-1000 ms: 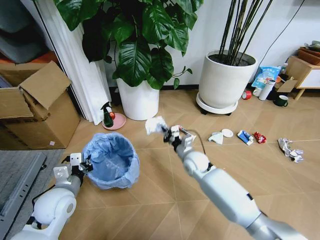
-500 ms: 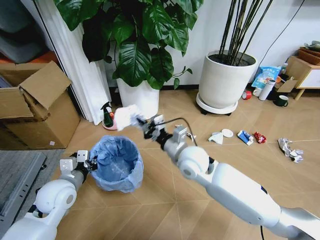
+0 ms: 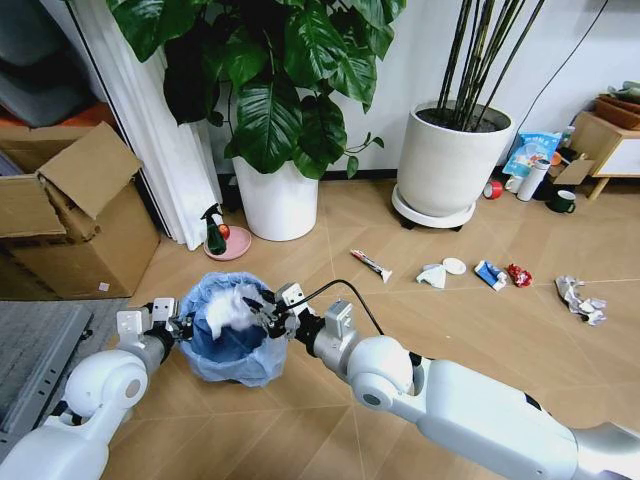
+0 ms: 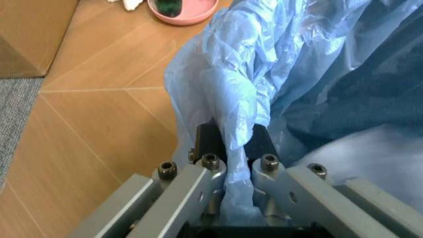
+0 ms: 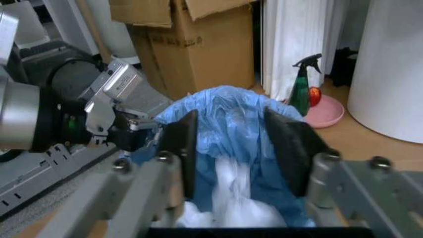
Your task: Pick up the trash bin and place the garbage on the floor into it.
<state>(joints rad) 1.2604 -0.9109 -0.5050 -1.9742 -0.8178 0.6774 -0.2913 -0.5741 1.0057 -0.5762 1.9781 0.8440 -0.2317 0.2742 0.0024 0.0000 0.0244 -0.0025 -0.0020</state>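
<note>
The trash bin (image 3: 232, 345), dark and lined with a crinkly light-blue bag, is at the lower left on the floor (image 3: 330, 420). My left gripper (image 3: 178, 325) is shut at its near-left rim, pinching the bag. My right gripper (image 3: 260, 313) hovers over the bin's mouth, open, with a crumpled white paper (image 3: 226, 304) just below its spread fingers (image 5: 185, 148), dropping into the bag. More garbage lies to the right: a small tube (image 3: 371, 264), a white scrap (image 3: 432, 275), a white disc (image 3: 454, 266), blue (image 3: 489, 274) and red (image 3: 519, 274) wrappers, and a silvery wrapper (image 3: 581, 299).
Two big white plant pots (image 3: 281, 200) (image 3: 447, 165) stand behind. A pink dish with a spray bottle (image 3: 222, 240) sits by the curtain. A cardboard box (image 3: 70, 215) and a grey rug (image 3: 30, 350) are on the left. A red tape roll (image 3: 493, 189) and a white thermos (image 3: 533, 180) are far right.
My right gripper carried the crumpled paper leftward and up, from beside the bin to over its mouth, and opened. The paper is now dropping into the bag. The left gripper kept hold of the bag.
</note>
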